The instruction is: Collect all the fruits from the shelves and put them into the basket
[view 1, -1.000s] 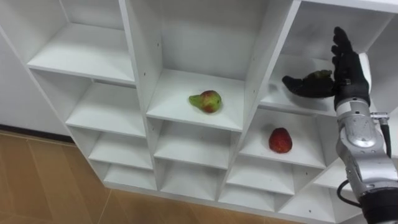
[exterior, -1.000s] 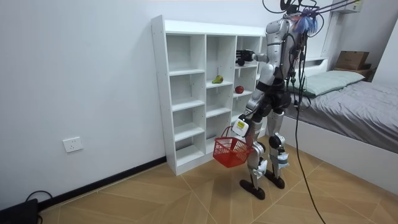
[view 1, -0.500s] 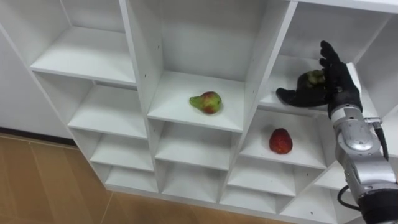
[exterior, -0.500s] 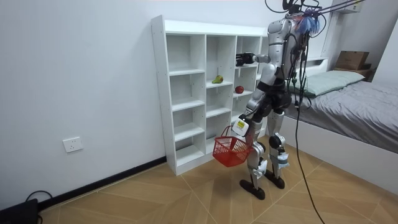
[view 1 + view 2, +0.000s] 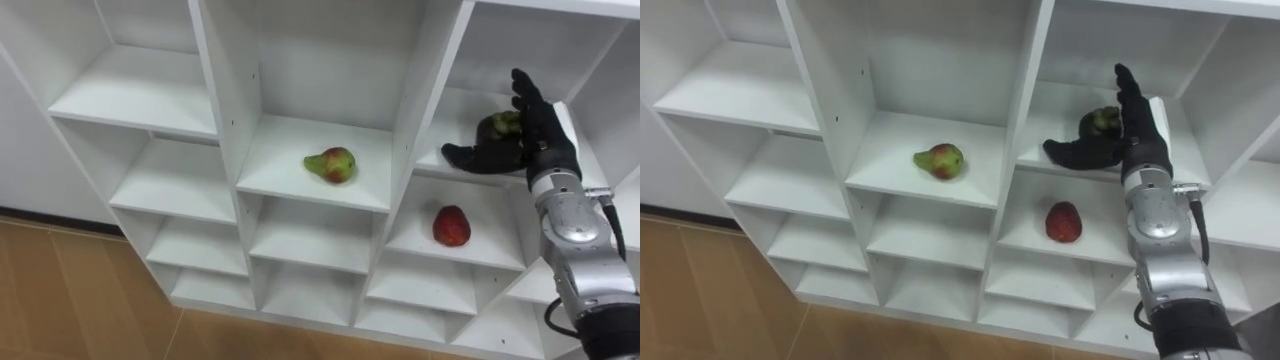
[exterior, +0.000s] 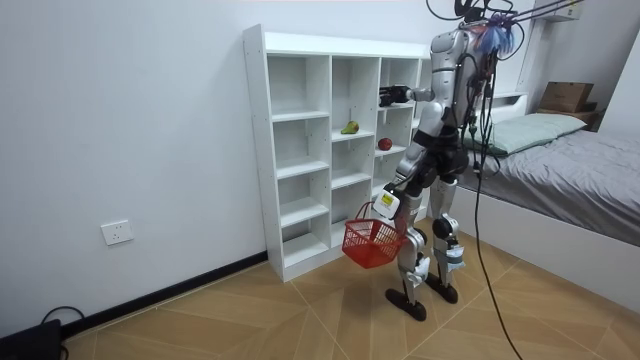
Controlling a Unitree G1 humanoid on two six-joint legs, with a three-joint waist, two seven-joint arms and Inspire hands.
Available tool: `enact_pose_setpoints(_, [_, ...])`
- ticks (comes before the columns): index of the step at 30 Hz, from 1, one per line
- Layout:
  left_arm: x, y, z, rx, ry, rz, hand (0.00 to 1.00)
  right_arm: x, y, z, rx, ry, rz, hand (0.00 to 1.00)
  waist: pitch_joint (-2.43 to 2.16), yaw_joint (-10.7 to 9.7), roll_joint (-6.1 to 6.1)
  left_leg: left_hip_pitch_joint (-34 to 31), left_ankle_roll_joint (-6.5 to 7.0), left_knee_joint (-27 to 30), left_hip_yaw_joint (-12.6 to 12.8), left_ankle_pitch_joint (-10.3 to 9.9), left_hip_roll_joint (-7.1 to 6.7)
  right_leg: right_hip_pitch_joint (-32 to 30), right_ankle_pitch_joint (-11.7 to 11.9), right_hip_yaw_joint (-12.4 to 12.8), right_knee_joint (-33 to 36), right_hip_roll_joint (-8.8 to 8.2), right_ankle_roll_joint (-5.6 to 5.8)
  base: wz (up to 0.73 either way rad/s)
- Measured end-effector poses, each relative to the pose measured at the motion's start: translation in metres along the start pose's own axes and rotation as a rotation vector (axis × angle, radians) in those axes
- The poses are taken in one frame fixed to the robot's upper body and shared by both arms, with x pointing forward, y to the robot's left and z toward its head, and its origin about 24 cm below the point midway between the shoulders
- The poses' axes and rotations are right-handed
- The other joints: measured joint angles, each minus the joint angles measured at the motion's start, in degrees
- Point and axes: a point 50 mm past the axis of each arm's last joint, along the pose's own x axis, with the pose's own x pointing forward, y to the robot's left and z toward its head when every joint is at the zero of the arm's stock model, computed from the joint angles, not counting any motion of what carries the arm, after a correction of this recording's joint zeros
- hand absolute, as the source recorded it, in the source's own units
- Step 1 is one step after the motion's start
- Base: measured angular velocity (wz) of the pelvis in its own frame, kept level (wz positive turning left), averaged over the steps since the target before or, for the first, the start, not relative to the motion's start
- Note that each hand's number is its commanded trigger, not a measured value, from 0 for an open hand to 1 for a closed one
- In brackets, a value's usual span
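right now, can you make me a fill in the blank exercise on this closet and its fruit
The pear lies in the compartment to the ___ of the one that the right robot hand reaches into. The red fruit sits one shelf ___ that hand. The left robot hand carries a ___ basket.
Missing words: left; below; red.
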Motion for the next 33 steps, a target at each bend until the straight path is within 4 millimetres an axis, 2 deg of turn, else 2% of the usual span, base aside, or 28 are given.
enact_pose_setpoints(13, [-0.001, 0.001, -0.008, -0.005, 0.031, 0.013, 1.0, -0.001, -0.001, -0.01, 0.004, 0.042, 0.006, 0.0, 0.03, -0.01, -0.05, 0.29, 0.0, -0.07, 0.01, 0.0, 0.0, 0.63, 0.0, 0.07, 0.01, 0.0, 0.0, 0.0])
enact_pose_setpoints(23, [-0.001, 0.002, -0.012, -0.005, 0.058, 0.02, 1.0, -0.002, -0.002, -0.017, 0.018, 0.059, 0.02, 0.0, 0.06, 0.07, -0.62, -0.11, -0.01, 0.01, 0.01, -0.01, 0.0, 0.45, 0.0, -0.04, 0.03, 0.01, -0.01, 0.0])
enact_pose_setpoints(24, [-0.001, 0.002, -0.012, -0.005, 0.059, 0.022, 1.0, -0.002, -0.002, -0.019, 0.018, 0.063, 0.02, 0.51, 0.1, 0.11, -0.7, -0.1, -0.01, 0.02, 0.01, -0.01, 0.0, 0.47, 0.0, -0.03, 0.03, 0.01, -0.01, 0.0])
enact_pose_setpoints(25, [-0.001, 0.003, -0.013, -0.004, 0.06, 0.027, 1.0, -0.002, -0.002, -0.02, 0.019, 0.065, 0.022, 0.96, 0.15, 0.13, -0.91, -0.09, -0.01, 0.03, 0.04, -0.01, 0.0, 0.5, 0.0, -0.04, 0.03, 0.01, -0.01, 0.0])
enact_pose_setpoints(26, [-0.001, 0.003, -0.013, -0.004, 0.061, 0.032, 1.0, -0.002, -0.002, -0.02, 0.02, 0.064, 0.024, 1.0, 0.21, 0.13, -1.08, -0.12, -0.01, 0.03, 0.04, -0.01, 0.0, 0.5, 0.0, -0.05, 0.04, 0.0, -0.01, 0.0])
enact_pose_setpoints(33, [-0.001, 0.004, -0.014, 0.003, 0.063, 0.032, 1.0, 0.001, -0.012, -0.022, 0.04, 0.075, -0.024, 1.0, 0.27, 0.13, -1.04, -0.15, 0.01, 0.14, 0.04, -0.06, 0.04, 0.55, 0.02, -0.08, 0.17, 0.03, -0.01, 0.0])
